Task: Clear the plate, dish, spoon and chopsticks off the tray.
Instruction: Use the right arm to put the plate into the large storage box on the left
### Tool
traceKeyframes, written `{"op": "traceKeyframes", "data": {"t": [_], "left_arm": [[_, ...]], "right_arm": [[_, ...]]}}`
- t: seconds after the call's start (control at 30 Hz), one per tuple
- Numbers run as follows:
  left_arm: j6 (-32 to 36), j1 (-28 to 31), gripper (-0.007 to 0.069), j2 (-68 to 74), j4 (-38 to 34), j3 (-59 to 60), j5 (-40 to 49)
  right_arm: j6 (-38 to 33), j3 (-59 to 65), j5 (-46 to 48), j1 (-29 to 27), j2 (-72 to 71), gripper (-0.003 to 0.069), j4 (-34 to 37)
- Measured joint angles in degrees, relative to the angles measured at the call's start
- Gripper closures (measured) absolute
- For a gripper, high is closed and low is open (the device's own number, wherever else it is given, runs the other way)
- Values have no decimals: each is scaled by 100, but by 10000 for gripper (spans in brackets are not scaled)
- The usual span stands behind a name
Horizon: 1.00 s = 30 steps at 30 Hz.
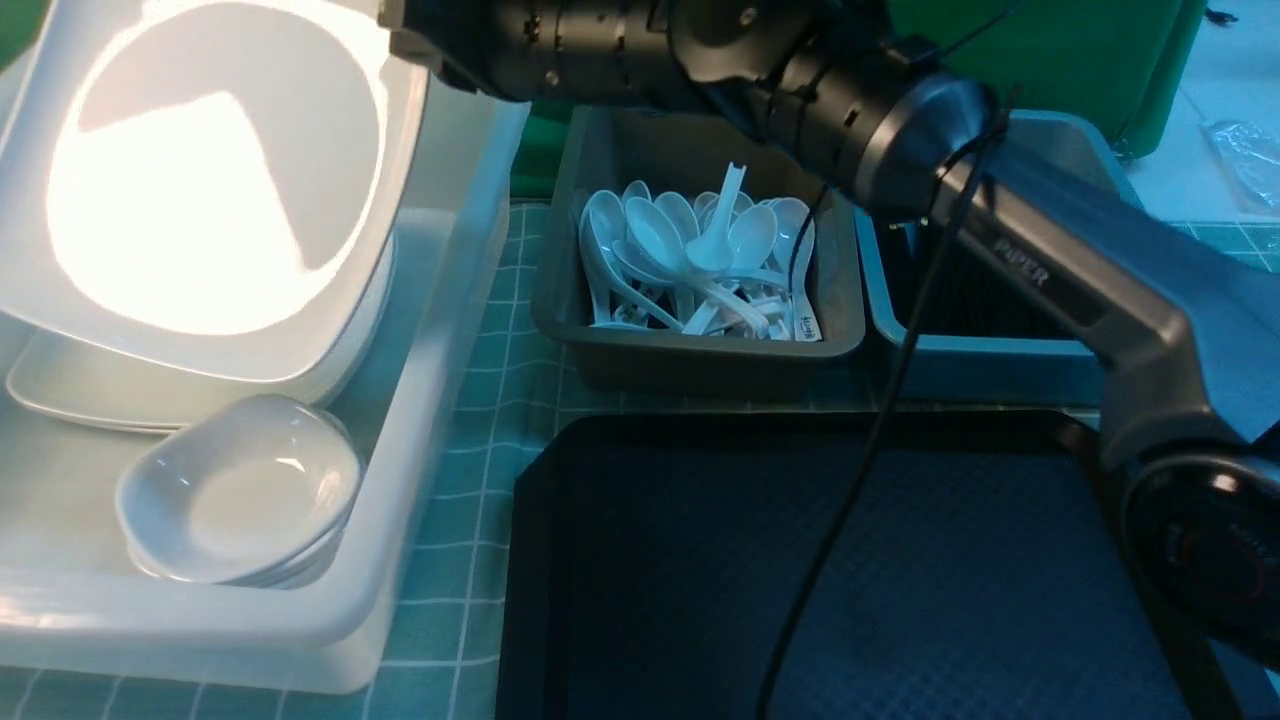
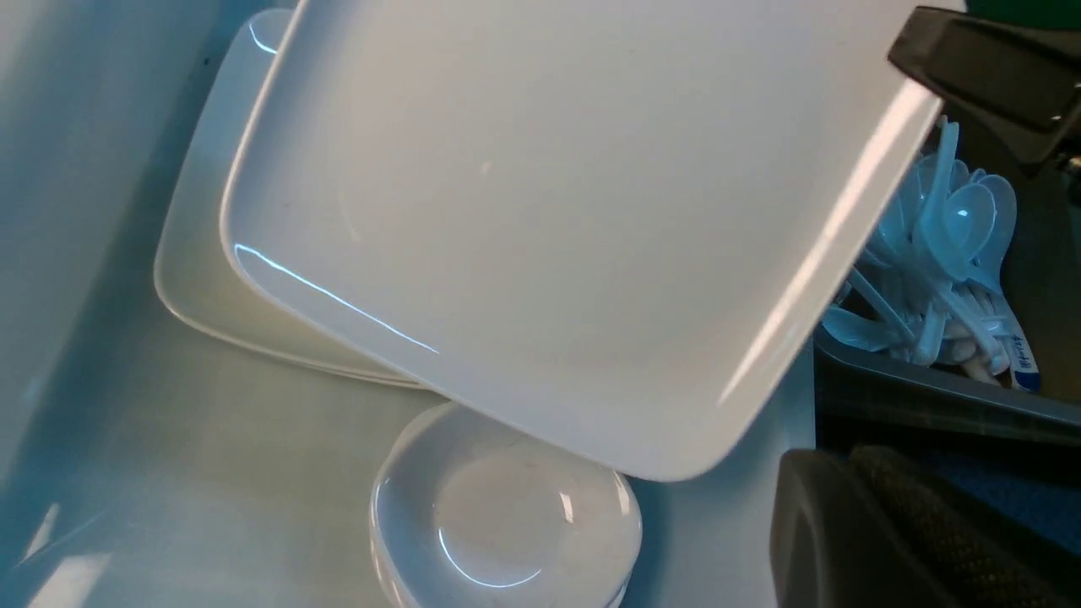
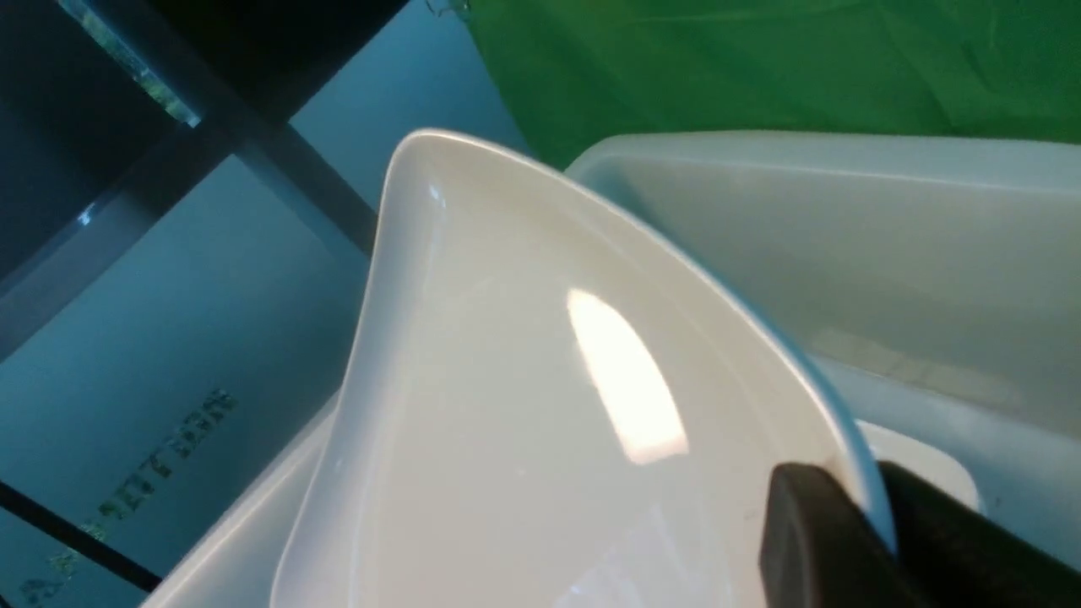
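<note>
1. One large white square plate (image 1: 210,190) is off the black tray (image 1: 1000,600). It hangs tilted in the air above a translucent white bin (image 1: 430,420) at the robot's front left.
2. In that bin a stack of matching plates (image 1: 90,405) lies flat under the raised one. I make out two or three rims, but the glare makes the count uncertain.
3. Beside that stack, nearer the robot, is a nest of small dishes (image 1: 240,490). There are several, too tightly nested to count.
4. There are three bins in all: the white one, a grey bin (image 1: 700,350) and a blue bin (image 1: 960,370). The grey and blue bins stand side by side beyond the tray.
5. The grey bin holds a heap of white spoons (image 1: 690,260), a dozen or so. One of them stands with its handle pointing up.
6. The right arm (image 1: 1080,270) reaches from the robot's right side diagonally across the bins to the plate's right edge.
7. The right gripper (image 3: 861,515) is clamped on the plate's rim, with one dark finger (image 3: 802,540) on the plate's upper face and the other behind the rim.
8. The left gripper (image 2: 853,507) is closed and holds nothing. It sits beside the plate's lower corner, above the white bin's edge.
</note>
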Motion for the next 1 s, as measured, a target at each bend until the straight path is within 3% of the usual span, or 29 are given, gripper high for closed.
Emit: {"op": "traceKeyframes", "data": {"t": [0.2, 0.5, 1.0], "left_arm": [[74, 0, 615, -161, 76, 0, 119], [99, 0, 615, -244, 87, 7, 139], [116, 0, 615, -244, 87, 7, 173]], "right_arm": [[-237, 0, -639, 168, 222, 601, -25], [-1146, 0, -1099, 288, 452, 601, -72], [-1414, 0, -1803, 397, 730, 601, -52]]}}
